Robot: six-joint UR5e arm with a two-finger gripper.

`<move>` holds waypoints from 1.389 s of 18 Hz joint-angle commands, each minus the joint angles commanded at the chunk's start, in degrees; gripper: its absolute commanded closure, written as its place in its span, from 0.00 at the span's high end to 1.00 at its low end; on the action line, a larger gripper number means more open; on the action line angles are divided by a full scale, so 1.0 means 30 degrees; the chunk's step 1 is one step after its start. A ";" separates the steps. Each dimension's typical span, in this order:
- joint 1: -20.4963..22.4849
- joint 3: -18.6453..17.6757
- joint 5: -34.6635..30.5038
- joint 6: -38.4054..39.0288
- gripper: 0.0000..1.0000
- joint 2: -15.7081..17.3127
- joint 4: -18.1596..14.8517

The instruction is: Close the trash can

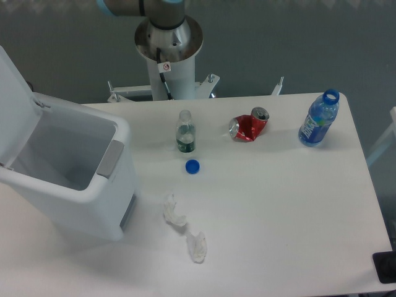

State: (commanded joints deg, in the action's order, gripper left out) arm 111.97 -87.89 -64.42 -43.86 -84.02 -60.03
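The trash can (pixel 86 195), a large white boxy bin, stands on the left part of the table. Its flat white lid (pixel 12 102) is swung up and leans back at the left edge of the view, so the inside is exposed. A grey latch panel (pixel 110 158) sits on its front rim. Only the arm's base column (pixel 168 46) and a bit of its upper link show at the top. The gripper is out of view.
On the white table (pixel 278 204) stand a small glass bottle (pixel 185 132) with a blue cap (pixel 192 166) beside it, a crushed red can (pixel 249 126), a blue plastic bottle (pixel 319 118) at the right, and crumpled white tissue (pixel 184 230) near the front.
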 joint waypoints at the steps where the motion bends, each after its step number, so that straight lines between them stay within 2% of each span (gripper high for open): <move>1: 0.0000 0.0000 -0.0322 0.0203 0.01 0.0000 -0.0001; 10: 0.0029 0.0029 -0.2082 0.0527 0.01 -0.0029 -0.0001; 18: 0.0146 0.0146 -0.3194 0.0616 0.01 -0.0527 0.0087; 25: 0.1111 0.0030 -0.3636 0.0587 0.01 -0.0674 0.0146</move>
State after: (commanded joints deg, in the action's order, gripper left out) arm 115.30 -87.80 -75.32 -42.10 -86.04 -59.59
